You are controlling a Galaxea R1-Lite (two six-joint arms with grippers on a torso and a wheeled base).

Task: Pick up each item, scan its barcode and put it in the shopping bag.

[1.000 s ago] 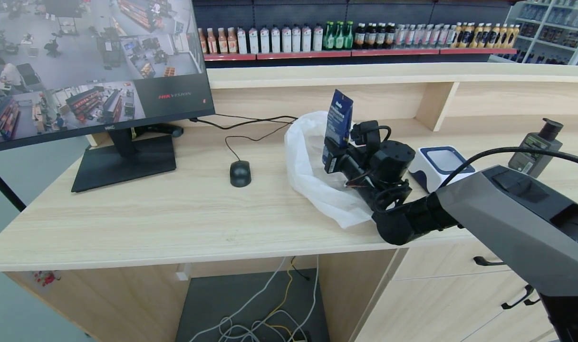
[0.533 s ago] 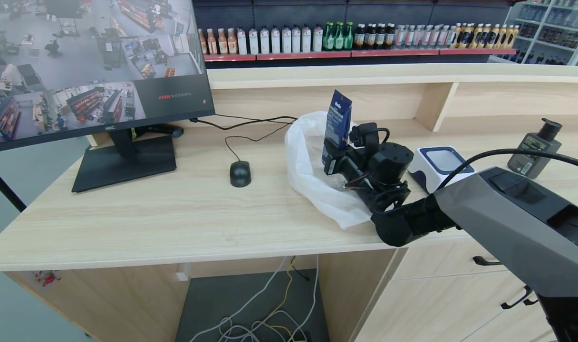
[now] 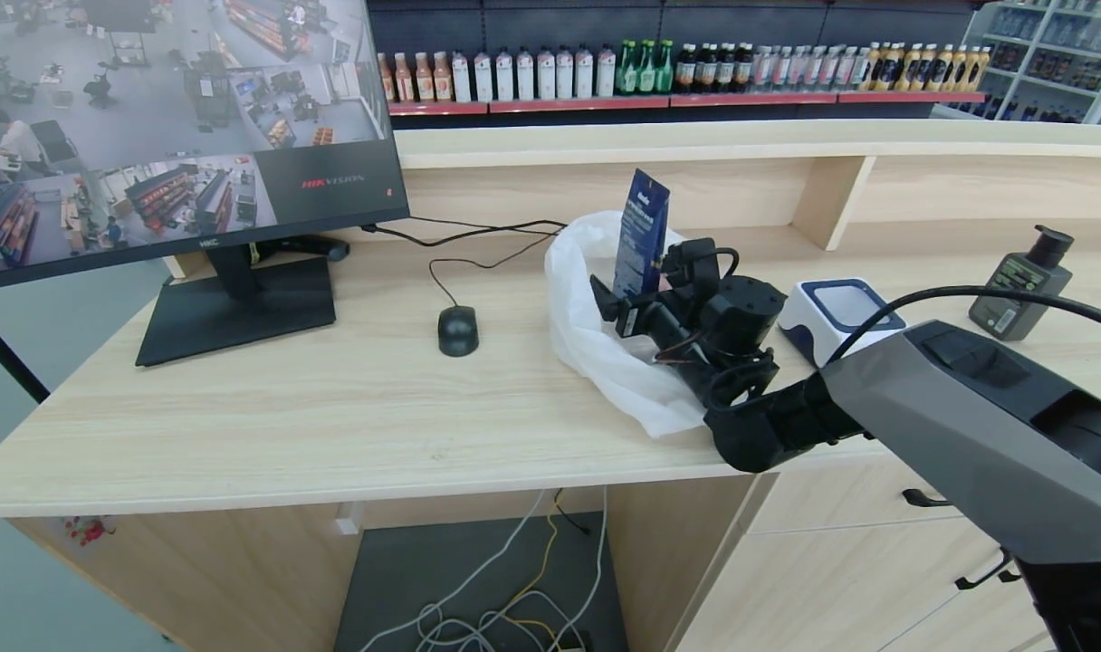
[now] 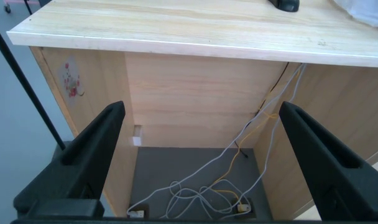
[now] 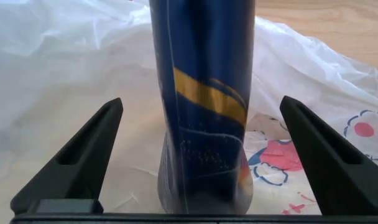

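Blue pouch [image 3: 642, 226] upright in white shopping bag [image 3: 587, 349], right gripper [image 3: 625, 299] released and wide around it; left gripper [image 4: 201, 115] likewise agape.

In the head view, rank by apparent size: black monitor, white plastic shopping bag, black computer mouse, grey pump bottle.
Largest to smallest:
1. black monitor
2. white plastic shopping bag
3. grey pump bottle
4. black computer mouse

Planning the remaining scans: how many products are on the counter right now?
2. A blue pouch stands in the shopping bag, within the open right gripper; a grey bottle stands right of the scanner. The bag may hide more.
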